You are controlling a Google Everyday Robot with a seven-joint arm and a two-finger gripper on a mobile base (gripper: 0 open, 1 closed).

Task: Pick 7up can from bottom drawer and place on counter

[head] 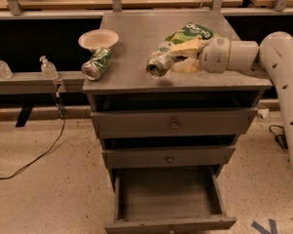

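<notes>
- 7up can (pixel 160 63): one. It lies on its side in the claw (pixel 178 58), silver end toward the camera, low over the counter (pixel 136 33) near the front edge. It does not touch the top yet.
- Claw: one. It is closed around the can's body, with fingers (pixel 189 47) on either side of it. The arm (pixel 278 52) reaches in from the right.
- Step in hand, by judgement: setting down.
  - Lower until the can's side bears on the top, then part the fingers slowly.
  - A can on its side may roll, so keep it steady and back from the edge just in front of the claw.
  - Withdraw level to the right, so that the fingers do not drag it.
- Counter: one, directly under the claw.
- Bottom drawer (pixel 168 224): one, pulled out, far below the claw.
- Upper drawers (pixel 173 125): two, between the claw and the bottom drawer.
- Bag (pixel 193 33): one, green, just behind the claw. Mind it on withdrawal.
- Dented can (pixel 97 63): one, on its side, well to the claw's left.
- Plate (pixel 98 39): one, just behind the dented can.
- Bottles (pixel 1 67): two, far to the claw's left, on a lower ledge (pixel 24 79).
</notes>
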